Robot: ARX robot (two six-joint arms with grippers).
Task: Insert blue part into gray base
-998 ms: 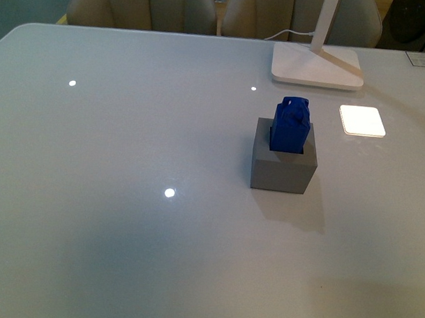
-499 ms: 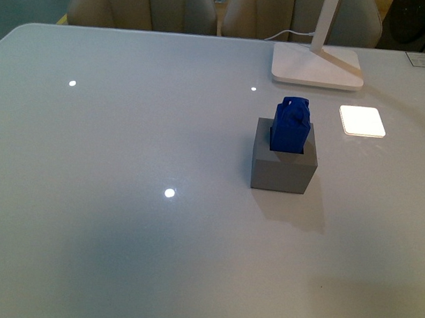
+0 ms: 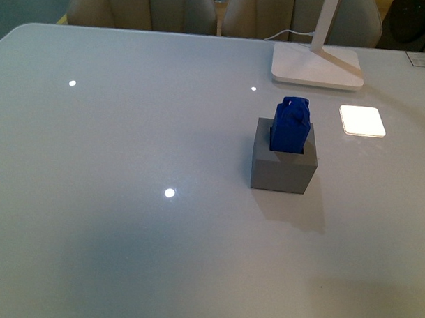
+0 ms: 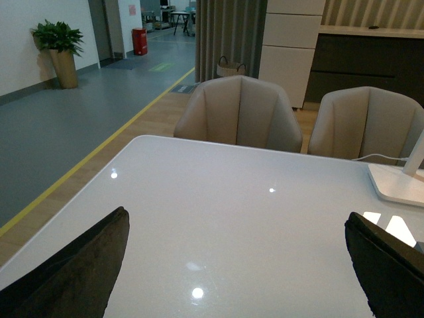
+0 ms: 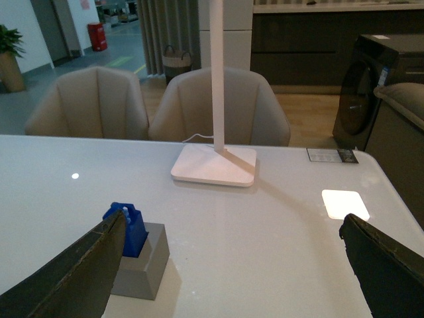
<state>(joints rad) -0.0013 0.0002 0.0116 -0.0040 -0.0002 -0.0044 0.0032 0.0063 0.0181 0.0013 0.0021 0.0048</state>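
Observation:
The blue part stands upright in the square hole of the gray base, its upper half and knob sticking out above the cube's top. Neither arm shows in the front view. In the right wrist view the blue part and gray base sit just beside one dark finger, apart from it. My right gripper is open and holds nothing. My left gripper is open too, over bare tabletop, with neither object between its fingers.
A white lamp foot with its slanted stem stands behind the base on the white table. A bright square light patch lies to the base's right. Beige chairs line the far table edge.

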